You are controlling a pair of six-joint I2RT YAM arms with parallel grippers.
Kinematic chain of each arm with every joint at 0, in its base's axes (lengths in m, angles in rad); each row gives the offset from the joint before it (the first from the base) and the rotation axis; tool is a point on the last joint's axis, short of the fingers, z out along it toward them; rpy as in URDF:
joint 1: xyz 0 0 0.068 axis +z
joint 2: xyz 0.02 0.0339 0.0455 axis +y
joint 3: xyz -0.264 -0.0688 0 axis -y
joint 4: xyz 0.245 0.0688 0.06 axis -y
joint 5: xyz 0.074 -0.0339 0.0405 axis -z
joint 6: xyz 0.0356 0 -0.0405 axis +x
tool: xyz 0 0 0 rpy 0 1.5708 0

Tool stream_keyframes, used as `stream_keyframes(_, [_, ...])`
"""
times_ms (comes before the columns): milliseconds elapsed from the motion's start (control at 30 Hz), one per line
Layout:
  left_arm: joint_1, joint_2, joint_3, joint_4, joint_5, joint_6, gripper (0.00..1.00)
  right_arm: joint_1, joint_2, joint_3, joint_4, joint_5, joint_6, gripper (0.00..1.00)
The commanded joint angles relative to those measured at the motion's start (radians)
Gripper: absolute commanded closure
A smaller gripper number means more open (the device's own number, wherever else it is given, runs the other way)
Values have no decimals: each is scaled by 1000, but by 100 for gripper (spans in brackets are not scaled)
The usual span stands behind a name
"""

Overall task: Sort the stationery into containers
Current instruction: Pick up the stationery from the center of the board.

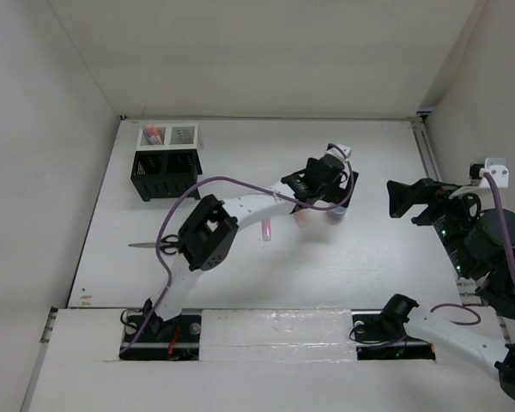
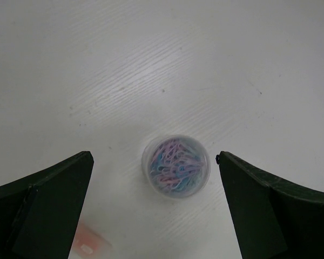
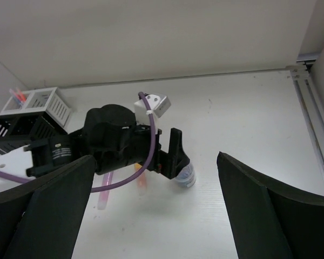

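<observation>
Tub of coloured paper clips [image 2: 175, 166]: upright on bench [image 2: 151, 65], below the spread fingers of left claw [image 2: 155, 162], not touched by them. Right claw [image 1: 402, 199]: spread wide, grasping nothing, well apart to the right. Scissors [image 1: 150, 245], pink marker [image 1: 265, 229]: loose on bench. Black organiser [image 1: 165, 174], white organiser [image 1: 169, 136]: side by side, far left.

A white counter [image 1: 360, 257] fills the middle of the top view. In the left wrist view its painted surface shows faint diagonal grain and a few small dark specks. 3 plain white walls close it in: a back wall [image 1: 266, 51], a left wall [image 1: 34, 172] and a right wall [image 1: 489, 77]. A pale metal rail [image 1: 427, 150] runs along the counter's right edge, against the right wall. A glossy white strip [image 1: 275, 330] lies along the near edge, with a small brownish mark [image 1: 86, 300] just beyond its left end.
</observation>
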Motion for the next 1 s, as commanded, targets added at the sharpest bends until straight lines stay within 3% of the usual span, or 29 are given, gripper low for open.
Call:
stream_keyframes(0, [-7, 53, 160, -23, 52, 49, 0, -4, -5, 41, -43, 42, 9, 0])
stream_keyframes(267, [-25, 153, 177, -25, 86, 37, 3, -4, -25, 9, -31, 12, -9, 0])
stream_keyframes(567, [-35, 142, 111, -13, 72, 8, 12, -4, -34, -13, -10, -16, -9, 0])
stream_keyframes(733, [-35, 161, 93, -13, 72, -3, 19, -4, -43, -31, -1, -25, -9, 0])
stream_keyframes(767, [-35, 161, 84, -2, 72, -3, 25, -4, -43, -31, -1, -25, -9, 0])
stream_keyframes(967, [-35, 161, 74, 20, 50, -3, 32, -4, -62, -40, 19, -35, -9, 0])
